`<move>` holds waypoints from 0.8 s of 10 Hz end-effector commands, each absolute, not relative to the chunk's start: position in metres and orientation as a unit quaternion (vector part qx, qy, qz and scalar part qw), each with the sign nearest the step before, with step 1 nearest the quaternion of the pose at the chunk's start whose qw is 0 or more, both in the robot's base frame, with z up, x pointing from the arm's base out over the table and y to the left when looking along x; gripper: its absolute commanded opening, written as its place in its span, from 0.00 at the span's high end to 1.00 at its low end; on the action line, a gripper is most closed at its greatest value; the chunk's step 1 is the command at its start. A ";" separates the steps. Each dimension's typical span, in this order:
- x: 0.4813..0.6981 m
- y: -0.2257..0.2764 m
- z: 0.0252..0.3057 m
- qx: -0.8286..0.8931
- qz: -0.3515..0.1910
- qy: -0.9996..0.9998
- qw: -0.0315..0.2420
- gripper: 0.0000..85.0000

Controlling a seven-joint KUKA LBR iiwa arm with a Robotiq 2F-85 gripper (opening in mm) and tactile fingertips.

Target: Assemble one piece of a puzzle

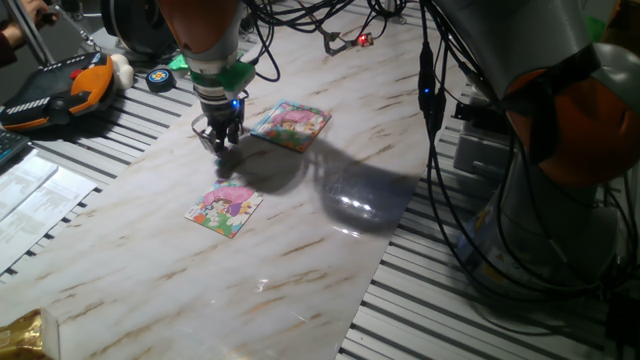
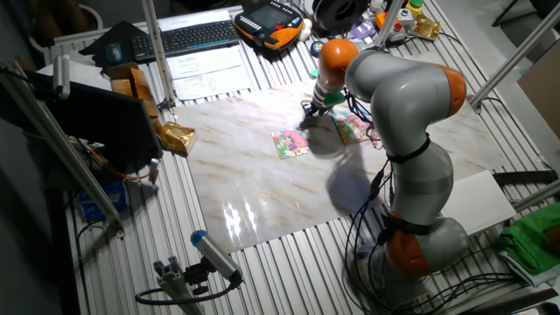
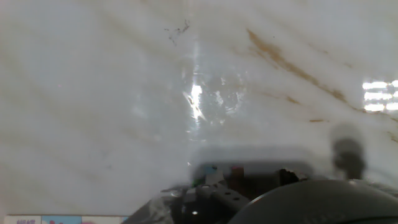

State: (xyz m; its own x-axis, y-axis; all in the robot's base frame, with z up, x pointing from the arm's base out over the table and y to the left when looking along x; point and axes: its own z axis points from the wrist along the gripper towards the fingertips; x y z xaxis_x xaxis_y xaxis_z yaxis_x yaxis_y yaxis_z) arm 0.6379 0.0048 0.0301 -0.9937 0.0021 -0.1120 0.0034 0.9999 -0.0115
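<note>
**Puzzle piece not yet seated as gripper hangs between two boards**

The gripper (image 1: 221, 140) is pictured low over the marble tabletop (image 1: 330, 250), between the near puzzle board (image 1: 224, 208) and the far puzzle board (image 1: 290, 125), with neither board touched. Whether the jaws are spread or pressed together cannot be told: in the fixed views the fingers are small and dark, and in the hand view the fingertips are lost in blur at the lower edge. The piece itself cannot be made out with certainty in any view. In the hand view only bare marble (image 3: 124, 93) is seen ahead, with a strip of printed board (image 3: 56, 219) at the bottom left corner. Judged from this, the fitting is still to be done: the piece is yet to be carried over a board, lined up with its gap and pressed in. Both boards lie flat and apart from each other.
</note>
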 end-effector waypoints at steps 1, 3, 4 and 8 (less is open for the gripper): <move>0.638 0.007 0.029 0.002 -0.006 0.998 0.057 0.33; 0.639 0.011 0.027 0.003 -0.004 0.998 0.058 0.33; 0.639 0.012 0.026 0.004 -0.003 0.998 0.058 0.33; 0.639 0.017 0.024 0.005 -0.006 0.998 0.061 0.27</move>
